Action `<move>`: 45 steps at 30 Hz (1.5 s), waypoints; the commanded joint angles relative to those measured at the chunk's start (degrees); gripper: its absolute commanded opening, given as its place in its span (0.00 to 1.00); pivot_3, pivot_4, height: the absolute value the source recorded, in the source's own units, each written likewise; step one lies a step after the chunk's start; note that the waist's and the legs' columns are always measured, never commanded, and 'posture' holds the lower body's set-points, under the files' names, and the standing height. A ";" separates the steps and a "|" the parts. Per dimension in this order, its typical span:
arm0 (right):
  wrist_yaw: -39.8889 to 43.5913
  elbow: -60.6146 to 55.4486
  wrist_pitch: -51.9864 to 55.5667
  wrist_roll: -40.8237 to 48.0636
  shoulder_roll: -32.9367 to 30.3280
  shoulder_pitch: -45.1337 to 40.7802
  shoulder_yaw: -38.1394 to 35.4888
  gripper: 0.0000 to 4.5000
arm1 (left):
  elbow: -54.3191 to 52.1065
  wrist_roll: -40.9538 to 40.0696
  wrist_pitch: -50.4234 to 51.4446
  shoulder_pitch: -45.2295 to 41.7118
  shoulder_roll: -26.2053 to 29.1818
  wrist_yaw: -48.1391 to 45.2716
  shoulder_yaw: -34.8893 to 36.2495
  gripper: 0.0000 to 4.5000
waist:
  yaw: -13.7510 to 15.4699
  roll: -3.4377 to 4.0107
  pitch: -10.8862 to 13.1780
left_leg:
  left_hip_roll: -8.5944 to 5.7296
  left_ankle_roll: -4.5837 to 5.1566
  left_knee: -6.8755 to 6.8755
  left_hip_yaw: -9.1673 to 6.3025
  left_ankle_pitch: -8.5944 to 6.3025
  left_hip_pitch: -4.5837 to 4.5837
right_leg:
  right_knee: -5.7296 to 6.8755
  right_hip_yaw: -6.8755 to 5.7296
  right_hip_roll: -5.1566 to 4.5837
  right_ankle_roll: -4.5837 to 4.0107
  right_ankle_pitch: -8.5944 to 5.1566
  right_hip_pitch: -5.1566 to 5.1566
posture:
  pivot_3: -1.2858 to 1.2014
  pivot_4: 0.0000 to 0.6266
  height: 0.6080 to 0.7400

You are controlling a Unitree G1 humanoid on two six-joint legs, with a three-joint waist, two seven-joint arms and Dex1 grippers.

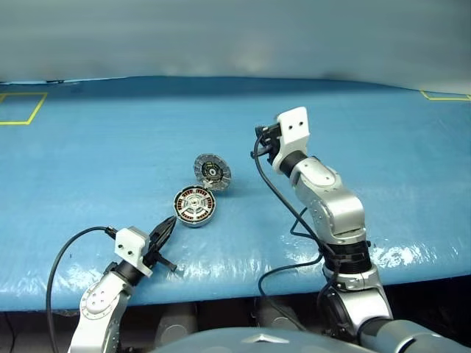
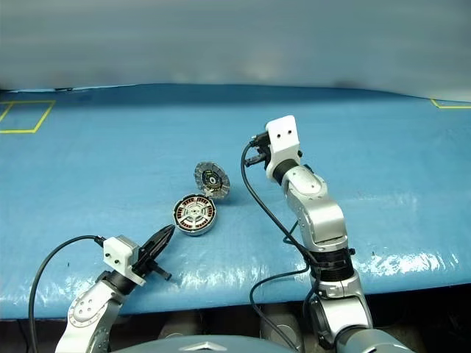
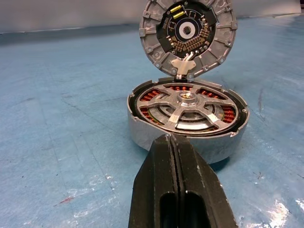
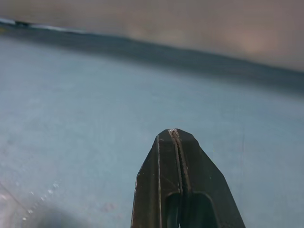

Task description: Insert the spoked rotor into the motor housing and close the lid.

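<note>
A blue, slightly glossy sheet (image 1: 110,147) covers the work surface, wrinkled and shiny near its front edge, with yellow tape outlines (image 1: 20,109) at its far corners and a pale grey wall (image 1: 221,37) behind. Near the middle sits the motor housing (image 3: 142,137), a squat round cup of brushed grey metal on the sheet. The spoked rotor (image 3: 187,107) lies seated inside it, silver-white, its flat spokes running from a central hub to the rim, with copper-coloured windings showing between them. The lid (image 3: 187,33) stands open and upright on its hinge at the housing's far side, showing a dark, radially patterned inner face within a grey notched rim. The left gripper (image 3: 172,140) points at the housing's near wall, its black fingers pressed together and holding nothing. The right gripper (image 4: 174,133) hangs above bare sheet right of the lid, fingers likewise closed and empty.
</note>
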 commanded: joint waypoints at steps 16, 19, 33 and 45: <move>21.14 6.04 -6.04 13.90 5.31 3.21 2.75 0.01 | 0.44 -0.58 -3.70 2.62 -1.92 -0.61 -1.61 0.00 | 0.21 0.05 0.03 | -0.02 0.01 0.07 -0.02 0.00 -0.05 | -0.03 0.03 -0.01 0.06 0.04 0.03 | 0.52 0.24 1.00; 21.92 3.25 -2.98 16.53 6.33 5.23 3.33 0.01 | 0.32 -0.30 -4.07 2.79 -1.84 -0.41 -1.48 0.00 | 0.17 0.05 0.04 | -0.01 0.01 0.09 -0.03 0.00 -0.04 | -0.01 0.01 0.00 0.07 0.03 0.04 | 0.52 0.24 1.00; 20.47 2.17 0.19 15.95 8.83 11.30 9.35 0.01 | -0.67 0.25 -3.57 2.90 -1.82 0.41 -2.53 0.00 | 0.18 0.05 0.03 | 0.00 0.00 0.10 -0.02 0.00 -0.03 | -0.01 0.01 0.01 0.30 -0.12 0.04 | 0.52 0.24 1.00; 16.48 -17.91 7.13 19.91 5.60 16.71 9.85 0.01 | -2.95 0.62 -2.78 4.45 -1.88 1.69 -2.72 0.00 | 0.29 0.05 0.03 | 0.00 0.00 0.12 -0.03 0.00 -0.06 | -0.01 0.02 0.00 0.33 -0.15 0.02 | 0.52 0.24 1.00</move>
